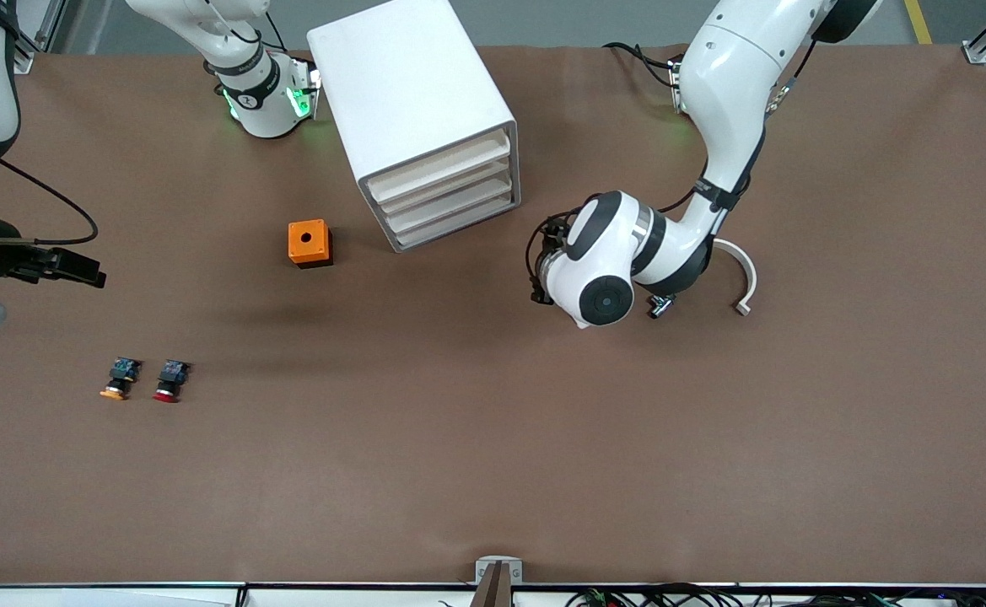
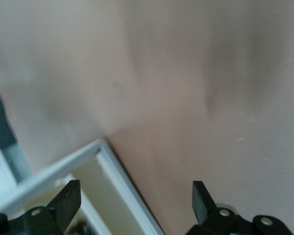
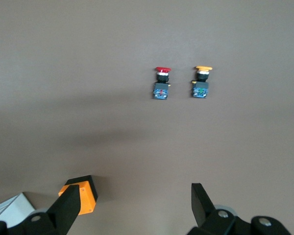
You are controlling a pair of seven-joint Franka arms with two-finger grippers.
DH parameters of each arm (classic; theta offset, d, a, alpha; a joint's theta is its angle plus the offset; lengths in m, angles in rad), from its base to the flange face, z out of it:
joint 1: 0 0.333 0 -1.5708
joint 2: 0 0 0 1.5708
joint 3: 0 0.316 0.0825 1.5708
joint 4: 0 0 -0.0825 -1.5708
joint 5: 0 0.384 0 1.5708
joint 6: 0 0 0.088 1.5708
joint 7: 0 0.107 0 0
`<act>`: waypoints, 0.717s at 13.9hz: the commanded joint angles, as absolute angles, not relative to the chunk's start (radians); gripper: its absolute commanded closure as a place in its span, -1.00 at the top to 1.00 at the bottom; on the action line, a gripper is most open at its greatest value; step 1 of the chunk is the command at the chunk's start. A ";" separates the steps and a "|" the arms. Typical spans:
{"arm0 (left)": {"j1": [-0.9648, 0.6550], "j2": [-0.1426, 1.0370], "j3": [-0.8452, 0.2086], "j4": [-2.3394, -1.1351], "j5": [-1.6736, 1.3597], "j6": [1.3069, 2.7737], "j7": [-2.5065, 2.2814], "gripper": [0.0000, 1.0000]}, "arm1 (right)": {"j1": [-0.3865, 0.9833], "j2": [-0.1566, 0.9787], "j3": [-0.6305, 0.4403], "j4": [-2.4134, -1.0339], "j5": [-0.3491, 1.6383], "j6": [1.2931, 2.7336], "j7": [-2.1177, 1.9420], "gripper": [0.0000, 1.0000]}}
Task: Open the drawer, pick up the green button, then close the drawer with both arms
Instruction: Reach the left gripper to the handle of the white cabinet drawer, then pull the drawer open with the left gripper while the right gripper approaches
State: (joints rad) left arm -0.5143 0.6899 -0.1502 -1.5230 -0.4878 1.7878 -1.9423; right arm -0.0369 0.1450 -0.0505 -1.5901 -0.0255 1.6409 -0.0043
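On the brown tabletop [image 1: 543, 472], toward the robots' bases, stands a white box-shaped cabinet [image 1: 412, 93] w/ four shallow cream-fronted drawers [image 1: 446, 192], all pushed in; none opened yet. Cabinet sits skewed: drawer fronts face the front camera and partly toward the left arm's end. Each front's long axis runs level, slanting across the tabletop w/ the skew.

Left gripper [image 2: 132, 205]: over the tabletop just in front of the drawer fronts, fingers apart, holding nothing. Its wrist view shows a white cabinet corner close by. Right gripper [image 3: 134, 205]: over the tabletop at the right arm's end, fingers apart, empty; appears to be waiting.

Green-capped button: not visible in any view; presumably inside a shut drawer, which one cannot be told. Two other push buttons lie near each other on the tabletop, nearer the front camera at the right arm's end: orange-capped button [image 1: 119, 378] and red-capped button [image 1: 171, 381], caps toward the camera, blue rears toward the bases. Small orange block w/ a top hole [image 1: 309, 243] rests beside the cabinet.

Step in hand, by judgement: approach for drawer opening. Recommend squaring the left gripper to the skewed front, taking hold at mid-width, then pulling straight along the drawer's slide axis, not the tabletop edge, to avoid dragging the cabinet. Right arm could steady the cabinet.
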 commanded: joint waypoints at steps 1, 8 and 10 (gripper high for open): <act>-0.517 0.735 -0.144 -1.506 -0.618 1.781 -2.043 0.95 | -0.017 0.155 -0.041 -1.554 -0.061 1.621 0.070 1.00; -0.557 0.816 -0.143 -1.505 -0.836 1.781 -2.266 0.68 | 0.135 0.150 -0.040 -1.559 -0.051 1.586 0.495 1.00; -0.584 0.818 -0.143 -1.506 -0.856 1.779 -2.285 0.59 | 0.175 0.150 -0.040 -1.563 -0.049 1.586 0.602 1.00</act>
State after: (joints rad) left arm -0.5510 0.8142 -0.1507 -1.5221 -0.8236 1.7869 -2.2444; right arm 0.1405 0.1454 -0.0357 -1.5775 -0.0350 1.6020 0.5026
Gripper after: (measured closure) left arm 0.181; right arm 0.000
